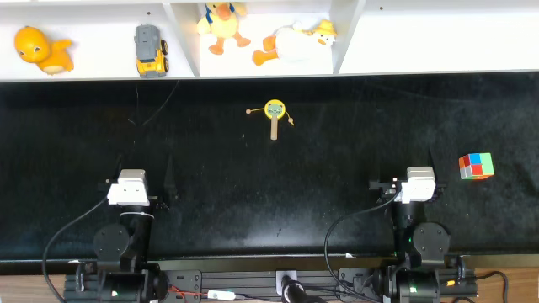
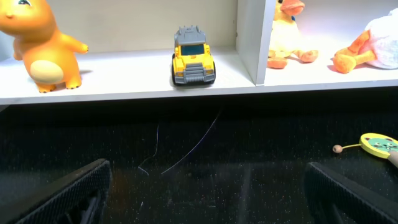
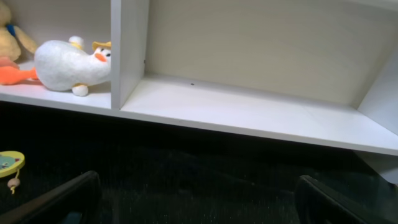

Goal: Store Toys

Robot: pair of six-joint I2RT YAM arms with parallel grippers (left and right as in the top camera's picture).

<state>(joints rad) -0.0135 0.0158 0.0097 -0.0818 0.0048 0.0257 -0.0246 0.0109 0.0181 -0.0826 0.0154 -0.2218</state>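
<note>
Left hand (image 2: 206,168) and right hand (image 3: 199,179) hang open above the worktop (image 1: 253,194); rattle (image 1: 274,112) lies upper centre, cube (image 1: 476,166) at far right.

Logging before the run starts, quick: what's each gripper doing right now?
Left gripper: open, holding nothing.
Right gripper: open, holding nothing.
</note>
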